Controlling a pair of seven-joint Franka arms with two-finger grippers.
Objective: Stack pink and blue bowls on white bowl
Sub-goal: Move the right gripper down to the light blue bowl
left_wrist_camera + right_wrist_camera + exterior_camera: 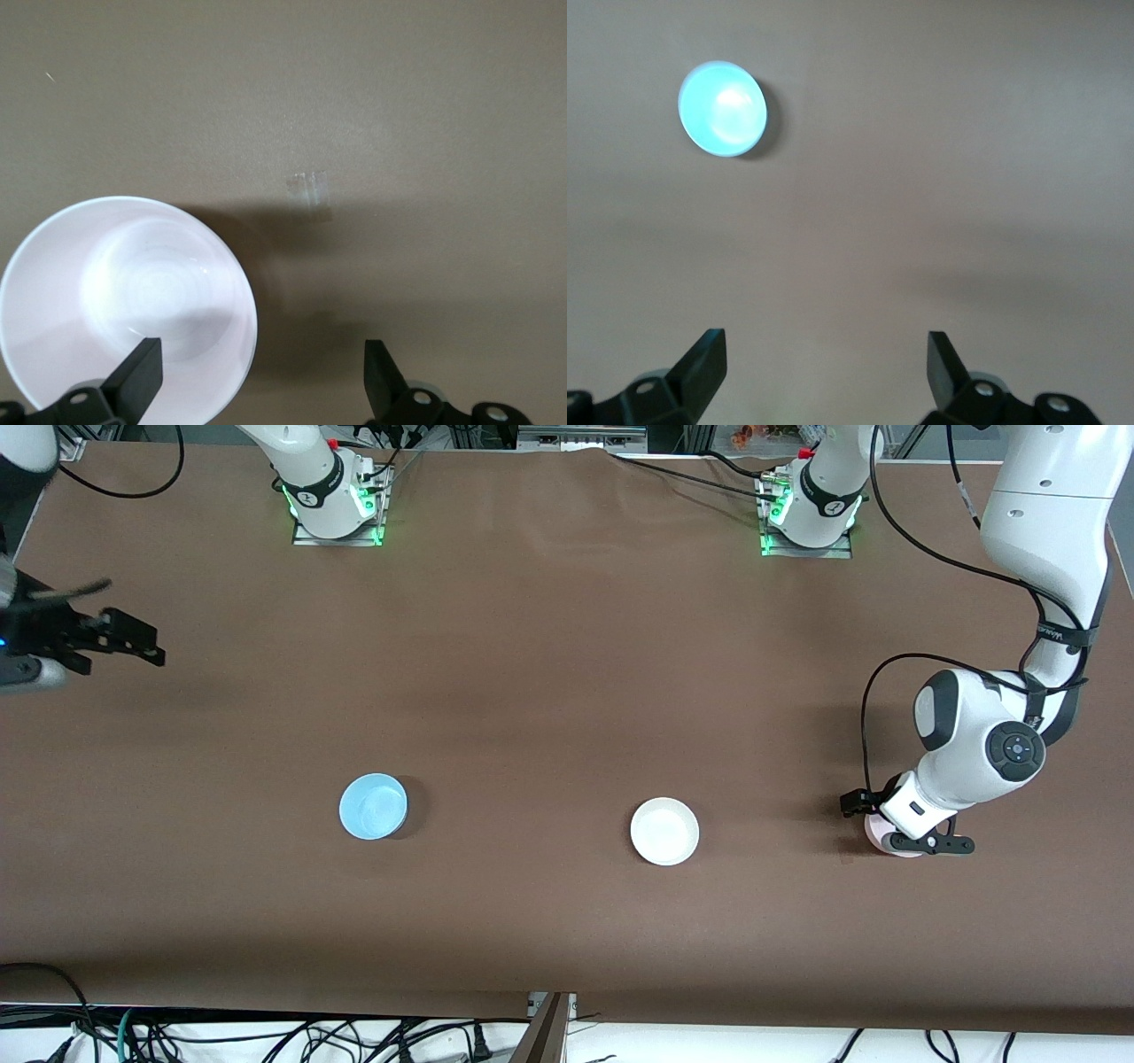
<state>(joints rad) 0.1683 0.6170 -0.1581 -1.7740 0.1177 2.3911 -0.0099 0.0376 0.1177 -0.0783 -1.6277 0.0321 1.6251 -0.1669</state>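
The pale pink bowl stands at the left arm's end of the table, partly hidden under my left gripper. In the left wrist view the pink bowl sits upright, and my left gripper is open, low over its rim: one finger is over the bowl's inside, the other over bare table. The white bowl stands alone mid-table. The light blue bowl stands toward the right arm's end. My right gripper hangs open and empty, high over that end.
The brown table is bare apart from the three bowls. Both arm bases stand along the edge farthest from the front camera. Cables lie below the nearest table edge.
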